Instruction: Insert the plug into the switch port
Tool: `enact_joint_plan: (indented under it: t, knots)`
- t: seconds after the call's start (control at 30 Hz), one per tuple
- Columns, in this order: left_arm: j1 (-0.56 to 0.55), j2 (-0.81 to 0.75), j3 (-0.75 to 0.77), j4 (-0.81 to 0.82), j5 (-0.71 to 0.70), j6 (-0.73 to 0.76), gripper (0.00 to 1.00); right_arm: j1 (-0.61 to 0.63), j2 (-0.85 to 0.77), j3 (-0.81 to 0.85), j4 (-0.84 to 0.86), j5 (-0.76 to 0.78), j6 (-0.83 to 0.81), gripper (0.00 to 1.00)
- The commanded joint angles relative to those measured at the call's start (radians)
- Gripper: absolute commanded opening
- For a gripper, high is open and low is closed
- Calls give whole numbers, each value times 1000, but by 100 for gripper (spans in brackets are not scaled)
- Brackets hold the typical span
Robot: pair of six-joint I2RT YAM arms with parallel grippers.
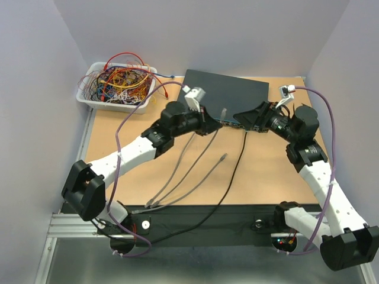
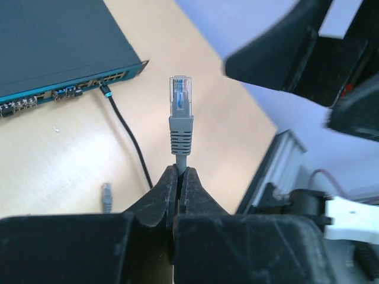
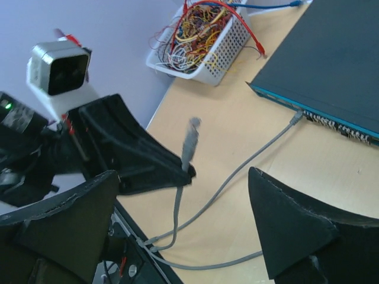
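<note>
The switch [image 1: 228, 93] is a flat dark box at the back of the table, with its teal port row [image 2: 71, 89] facing the arms. My left gripper [image 2: 179, 173] is shut on a grey cable just behind its plug [image 2: 181, 103]. The clear-tipped plug stands free above the fingertips, in the air short of the ports. From above, the plug [image 1: 224, 112] shows just behind the switch's front edge. My right gripper [image 3: 183, 219] is open with nothing between its fingers. It hangs just right of the plug [image 3: 190, 139], facing the left gripper [image 1: 216, 124].
A black cable [image 2: 127, 133] is plugged into the port row and runs to the near edge. A second grey cable [image 3: 254, 157] reaches the switch front. A loose grey plug [image 1: 223, 157] lies mid-table. A white tray [image 1: 89, 97] of tangled wires stands back left.
</note>
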Motion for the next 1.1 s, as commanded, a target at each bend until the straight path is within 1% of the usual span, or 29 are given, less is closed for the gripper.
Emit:
enact_joint_plan:
  t: [0.0, 0.07, 0.13, 0.17, 0.2, 0.23, 0.27, 0.3, 0.33, 0.37, 0.4, 0.43, 0.63, 0.83, 1.07]
  knots:
    - [89, -90, -85, 362, 264, -243, 0, 7, -59, 6, 36, -9, -25, 92]
    - [100, -99, -104, 428, 288, -267, 0, 7, -71, 3, 47, -30, -16, 86]
    - [109, -98, -142, 517, 344, -346, 0, 6, -78, -2, 89, -62, -5, 82]
    - [118, -96, -162, 654, 366, -390, 0, 7, -76, -7, 111, -84, 15, 77]
    - [123, -90, -179, 730, 401, -488, 0, 7, -77, -20, 134, -119, 29, 75]
    - [127, -72, -208, 875, 416, -535, 0, 6, -81, -31, 190, -133, 46, 72]
    - [129, -61, -220, 940, 427, -578, 0, 7, -79, -39, 220, -159, 84, 70]
    - [132, -47, -228, 995, 439, -652, 0, 6, -79, -48, 255, -176, 107, 68]
    - [134, -23, -240, 1049, 446, -685, 0, 6, -79, -78, 345, -196, 131, 65]
    - [134, -10, -243, 1136, 450, -711, 0, 7, -81, -88, 382, -208, 174, 64]
    - [134, 13, -248, 1167, 452, -753, 0, 7, -79, -92, 416, -223, 185, 63]
    - [132, 22, -246, 1208, 455, -767, 0, 6, -74, -94, 424, -226, 188, 60]
    - [132, 45, -251, 1230, 450, -785, 0, 6, -77, -97, 442, -233, 188, 55]
    - [131, 59, -248, 1249, 446, -799, 0, 7, -64, -102, 473, -243, 198, 54]
    - [124, 60, -242, 1226, 438, -782, 0, 7, -45, -112, 514, -243, 216, 51]
